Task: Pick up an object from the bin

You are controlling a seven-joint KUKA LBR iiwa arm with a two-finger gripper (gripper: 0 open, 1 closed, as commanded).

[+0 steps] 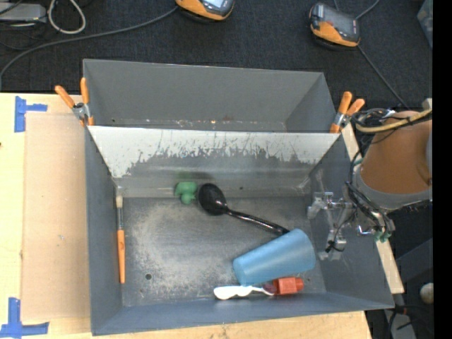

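Observation:
My gripper (332, 244) hangs over the bin's right side, above the sloping right wall. Just left of it and lower down, a light blue plastic cup (274, 258) lies on its side, its wide mouth toward the gripper. A black ladle (212, 199) lies in the middle of the bin, and its thin handle runs right to end near the cup's mouth. Nothing shows in the gripper.
A small green piece (186, 191) sits at the back next to the ladle's bowl. A white spoon (235, 292) with a red-orange block (288, 285) at its end lies along the front wall under the cup. A thin orange-handled stick (121, 255) rests against the left wall.

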